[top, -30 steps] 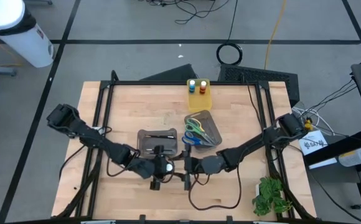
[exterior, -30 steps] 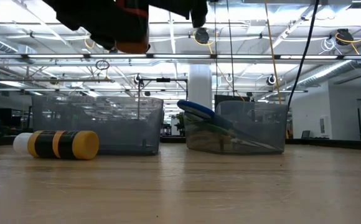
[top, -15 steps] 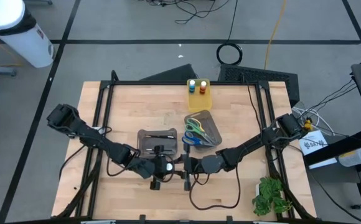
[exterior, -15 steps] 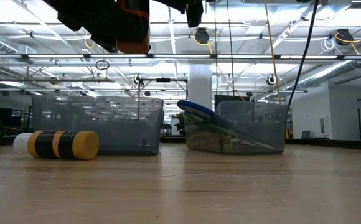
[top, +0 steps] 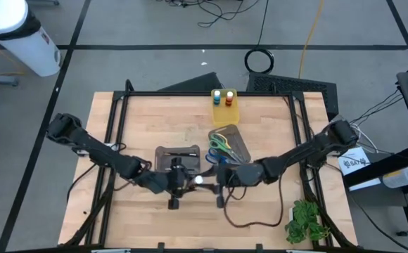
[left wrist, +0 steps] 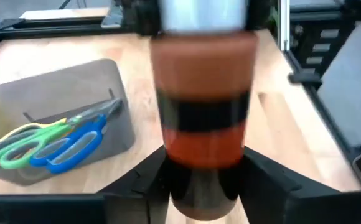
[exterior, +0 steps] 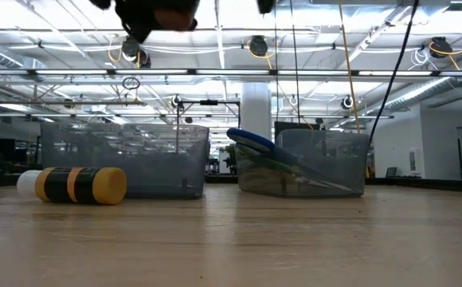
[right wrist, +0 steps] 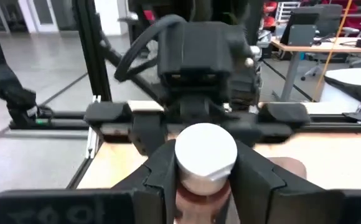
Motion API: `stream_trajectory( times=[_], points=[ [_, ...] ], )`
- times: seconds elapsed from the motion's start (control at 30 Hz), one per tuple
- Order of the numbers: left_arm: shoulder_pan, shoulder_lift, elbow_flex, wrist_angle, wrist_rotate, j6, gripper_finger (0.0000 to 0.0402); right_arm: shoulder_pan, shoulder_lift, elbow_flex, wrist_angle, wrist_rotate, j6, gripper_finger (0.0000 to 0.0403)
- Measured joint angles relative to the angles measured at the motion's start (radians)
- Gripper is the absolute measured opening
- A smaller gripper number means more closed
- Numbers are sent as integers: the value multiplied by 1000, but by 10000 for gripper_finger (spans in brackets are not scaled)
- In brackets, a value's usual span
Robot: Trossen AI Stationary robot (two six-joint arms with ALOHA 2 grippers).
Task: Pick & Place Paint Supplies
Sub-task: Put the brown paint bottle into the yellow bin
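- Handover geometry is what matters: the orange-red paint bottle [left wrist: 202, 118], black-banded and white-capped, hangs in the air between the two grippers near the table's middle, just in front of the flat grey bin [top: 177, 159].
- Its long axis runs from one gripper to the other, base towards the left arm, white cap [right wrist: 205, 152] towards the right.
- Left gripper [top: 179, 181] is opening to let go of the bottle's base end.
- Right gripper [top: 218, 179] has its fingers pressed on either side of the cap, so it now holds the bottle.
- Yellow bin [top: 225, 112], holding small pots, stands well away at the far edge; the right arm looks better placed to reach it, so the left is letting go first.
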Motion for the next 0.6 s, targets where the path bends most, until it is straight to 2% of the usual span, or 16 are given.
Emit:
stream_trajectory(
  times=[0.2, 0.43, 0.57, 0.6],
  points=[
    [2, -95, -3, -43, -95, -32, 199, -81, -146, -144, 10, -13, 60, 103],
    [21, -100, 0, -150, -301, -86, 207, -224, -298, -269, 14, -81, 72, 103],
    [32, -91, -4, -237, -306, -146, 207, -287, -338, -284, 52, -28, 65, 103],
    [42, -94, -1, -237, -319, -154, 207, -291, -341, -287, 53, -46, 61, 103]
  ],
)
